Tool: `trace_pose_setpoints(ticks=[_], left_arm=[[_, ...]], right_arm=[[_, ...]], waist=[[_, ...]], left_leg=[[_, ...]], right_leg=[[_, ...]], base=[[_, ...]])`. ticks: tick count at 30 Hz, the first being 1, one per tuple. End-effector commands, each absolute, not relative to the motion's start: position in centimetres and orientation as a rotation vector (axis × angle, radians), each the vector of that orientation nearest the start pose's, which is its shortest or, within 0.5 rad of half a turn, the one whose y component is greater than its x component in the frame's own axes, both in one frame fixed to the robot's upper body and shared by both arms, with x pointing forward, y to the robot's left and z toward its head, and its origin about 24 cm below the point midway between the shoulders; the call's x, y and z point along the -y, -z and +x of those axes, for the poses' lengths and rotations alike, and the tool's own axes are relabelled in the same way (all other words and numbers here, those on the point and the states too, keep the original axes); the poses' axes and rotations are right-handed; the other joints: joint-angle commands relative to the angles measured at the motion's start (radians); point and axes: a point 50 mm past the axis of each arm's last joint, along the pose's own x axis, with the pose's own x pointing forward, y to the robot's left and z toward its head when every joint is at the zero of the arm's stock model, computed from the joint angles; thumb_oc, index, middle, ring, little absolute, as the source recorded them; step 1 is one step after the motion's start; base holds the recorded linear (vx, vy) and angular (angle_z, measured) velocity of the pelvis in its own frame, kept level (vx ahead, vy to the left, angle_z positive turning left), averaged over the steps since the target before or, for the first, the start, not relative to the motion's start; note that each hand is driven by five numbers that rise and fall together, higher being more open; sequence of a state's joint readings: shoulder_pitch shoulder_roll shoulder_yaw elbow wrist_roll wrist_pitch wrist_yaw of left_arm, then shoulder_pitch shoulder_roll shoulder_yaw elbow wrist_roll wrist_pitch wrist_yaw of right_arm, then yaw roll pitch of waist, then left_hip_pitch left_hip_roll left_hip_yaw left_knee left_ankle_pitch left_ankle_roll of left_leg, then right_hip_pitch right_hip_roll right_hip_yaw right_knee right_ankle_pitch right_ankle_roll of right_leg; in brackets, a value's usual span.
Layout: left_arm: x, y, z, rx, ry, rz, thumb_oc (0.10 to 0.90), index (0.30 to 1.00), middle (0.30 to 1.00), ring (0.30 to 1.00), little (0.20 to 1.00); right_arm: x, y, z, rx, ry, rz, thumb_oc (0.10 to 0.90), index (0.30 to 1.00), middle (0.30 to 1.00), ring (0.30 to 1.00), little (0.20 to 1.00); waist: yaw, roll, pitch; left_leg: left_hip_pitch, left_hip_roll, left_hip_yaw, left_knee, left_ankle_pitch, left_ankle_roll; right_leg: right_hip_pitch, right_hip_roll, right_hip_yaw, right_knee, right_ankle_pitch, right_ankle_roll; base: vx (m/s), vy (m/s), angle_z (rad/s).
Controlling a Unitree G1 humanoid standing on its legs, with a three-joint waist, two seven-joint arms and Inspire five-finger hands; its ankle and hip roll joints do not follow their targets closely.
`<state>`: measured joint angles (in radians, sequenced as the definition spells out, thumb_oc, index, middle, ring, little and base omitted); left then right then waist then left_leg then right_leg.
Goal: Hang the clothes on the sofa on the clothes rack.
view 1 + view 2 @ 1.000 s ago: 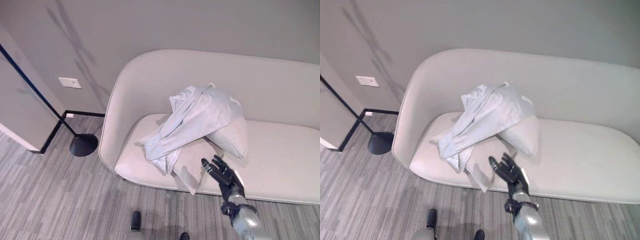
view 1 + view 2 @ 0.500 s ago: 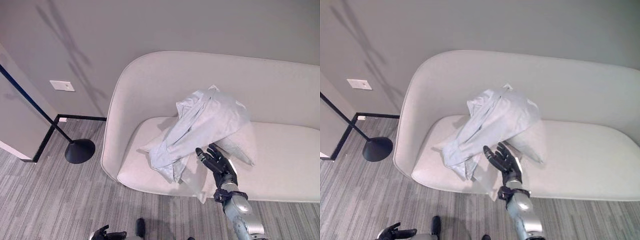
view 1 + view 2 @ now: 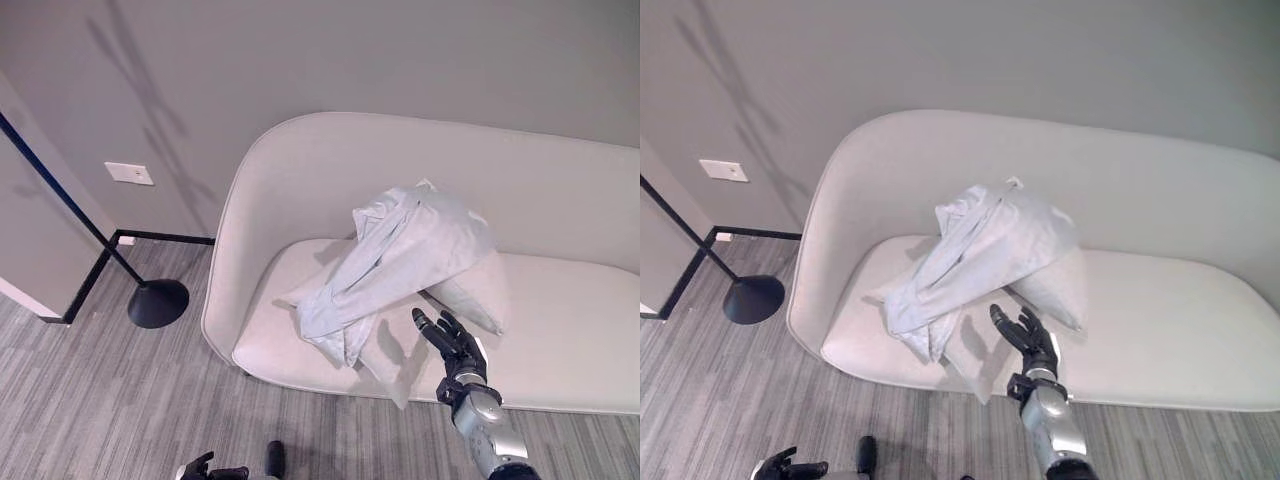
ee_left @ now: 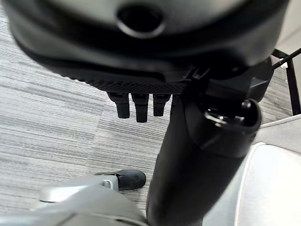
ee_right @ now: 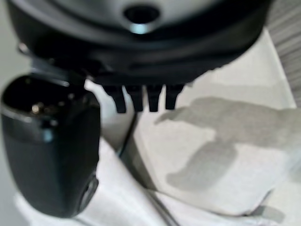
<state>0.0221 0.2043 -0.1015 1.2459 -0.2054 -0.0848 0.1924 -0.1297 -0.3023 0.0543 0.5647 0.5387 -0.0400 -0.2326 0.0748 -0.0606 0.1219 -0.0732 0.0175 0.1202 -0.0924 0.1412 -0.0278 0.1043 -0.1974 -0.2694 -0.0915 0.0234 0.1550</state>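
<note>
A pale blue shirt [image 3: 400, 255] lies crumpled over a light cushion [image 3: 475, 295] on the left half of the beige sofa [image 3: 565, 325]. One end of it trails down to the seat. My right hand [image 3: 452, 342] hovers open above the seat's front edge, just right of the shirt's lower end and apart from it, fingers spread toward it. In the right wrist view its fingers [image 5: 141, 101] point at a pale cushion [image 5: 221, 155] bearing the hand's shadow. My left hand [image 3: 205, 467] hangs low over the floor, fingers relaxed, holding nothing.
A second cushion [image 3: 388, 350] lies flat under the shirt's lower end at the seat's front. A black slanted pole on a round base [image 3: 158, 302] stands on the grey striped floor left of the sofa. A grey wall with a white wall plate [image 3: 130, 173] rises behind.
My right hand reached up close to the shirt half a second ago and has since drawn back slightly toward the seat's front edge. The left hand came into view at the bottom. The camera shifted.
</note>
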Motion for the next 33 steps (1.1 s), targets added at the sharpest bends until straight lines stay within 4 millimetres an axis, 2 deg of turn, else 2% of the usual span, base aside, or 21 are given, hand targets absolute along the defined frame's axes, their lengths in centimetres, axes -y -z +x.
trace_pose_setpoints(ticks=[1, 4, 12, 14, 21, 25, 31, 33], left_arm=[[-22.0, 17.0, 5.8, -1.264, -0.271, 0.254, 0.8, 0.9, 0.9, 0.9, 0.9], [-21.8, 16.9, 6.5, -1.236, -0.257, 0.287, 0.8, 0.9, 0.9, 0.9, 0.9], [-21.1, 16.5, 8.5, -1.158, -0.175, 0.391, 0.8, 0.9, 0.9, 0.9, 0.9], [-21.1, 16.5, 8.5, -1.158, -0.175, 0.392, 0.8, 0.9, 0.9, 0.9, 0.9], [-20.5, 16.4, 9.7, -1.118, -0.123, 0.422, 0.8, 0.9, 0.9, 0.9, 0.9], [-20.5, 16.1, 10.6, -1.088, -0.127, 0.428, 0.8, 0.9, 0.9, 0.9, 0.9], [-21.0, 16.1, 10.4, -1.099, -0.155, 0.439, 0.8, 0.9, 0.9, 0.9, 0.9], [-21.1, 16.0, 10.5, -1.097, -0.155, 0.449, 0.8, 0.9, 0.9, 0.9, 0.9]], right_arm=[[26.0, -4.6, 30.0, -0.016, 0.411, 0.167, 0.8, 0.9, 0.9, 0.9, 0.9], [26.9, -6.2, 31.1, 0.035, 0.465, 0.157, 0.8, 0.9, 0.9, 0.9, 0.9], [27.1, -10.0, 32.6, 0.166, 0.478, 0.115, 0.8, 0.9, 0.9, 0.9, 0.9], [27.1, -10.0, 32.6, 0.166, 0.478, 0.114, 0.8, 0.9, 0.9, 0.9, 0.9], [25.7, -12.4, 34.5, 0.218, 0.425, 0.084, 0.8, 0.9, 0.9, 0.9, 0.9], [24.7, -14.7, 35.6, 0.277, 0.386, 0.063, 0.8, 0.9, 0.9, 0.9, 0.9], [22.2, -18.5, 36.0, 0.411, 0.29, -0.058, 0.8, 0.9, 0.9, 0.9, 0.9], [22.3, -19.0, 36.3, 0.413, 0.3, -0.089, 0.8, 0.9, 0.9, 0.9, 0.9]], waist=[[0.041, 0.023, 0.039], [0.049, 0.035, 0.048], [0.059, 0.057, 0.066], [0.06, 0.057, 0.067], [0.085, 0.059, 0.087], [0.107, 0.058, 0.102], [0.135, 0.043, 0.104], [0.144, 0.037, 0.103]], left_leg=[[-0.003, 0.094, -0.036, 0.005, -0.085, -0.071], [-0.022, 0.091, -0.045, 0.005, -0.079, -0.071], [-0.042, 0.09, -0.056, 0.005, -0.073, -0.07], [-0.042, 0.09, -0.056, 0.005, -0.073, -0.07], [-0.065, 0.088, -0.074, 0.005, -0.067, -0.067], [-0.091, 0.083, -0.089, 0.005, -0.059, -0.067], [-0.108, 0.073, -0.119, 0.005, -0.059, -0.064], [-0.107, 0.07, -0.127, 0.005, -0.06, -0.063]], right_leg=[[-0.054, -0.06, 0.002, 0.024, 0.032, 0.036], [-0.066, -0.061, -0.002, 0.026, 0.032, 0.035], [-0.08, -0.063, -0.017, 0.035, 0.028, 0.035], [-0.08, -0.063, -0.017, 0.035, 0.028, 0.035], [-0.095, -0.062, -0.03, 0.038, 0.024, 0.036], [-0.111, -0.063, -0.038, 0.043, 0.026, 0.037], [-0.106, -0.064, -0.065, 0.054, 0.014, 0.036], [-0.101, -0.065, -0.071, 0.057, 0.011, 0.036]], base=[[-0.01, -0.009, 0.12], [0.0, -0.001, 0.13], [0.0, -0.001, 0.03], [0.0, 0.0, 0.0], [0.0, 0.009, 0.01], [0.0, 0.026, 0.12], [0.03, 0.014, 0.12], [0.04, 0.023, 0.09]])
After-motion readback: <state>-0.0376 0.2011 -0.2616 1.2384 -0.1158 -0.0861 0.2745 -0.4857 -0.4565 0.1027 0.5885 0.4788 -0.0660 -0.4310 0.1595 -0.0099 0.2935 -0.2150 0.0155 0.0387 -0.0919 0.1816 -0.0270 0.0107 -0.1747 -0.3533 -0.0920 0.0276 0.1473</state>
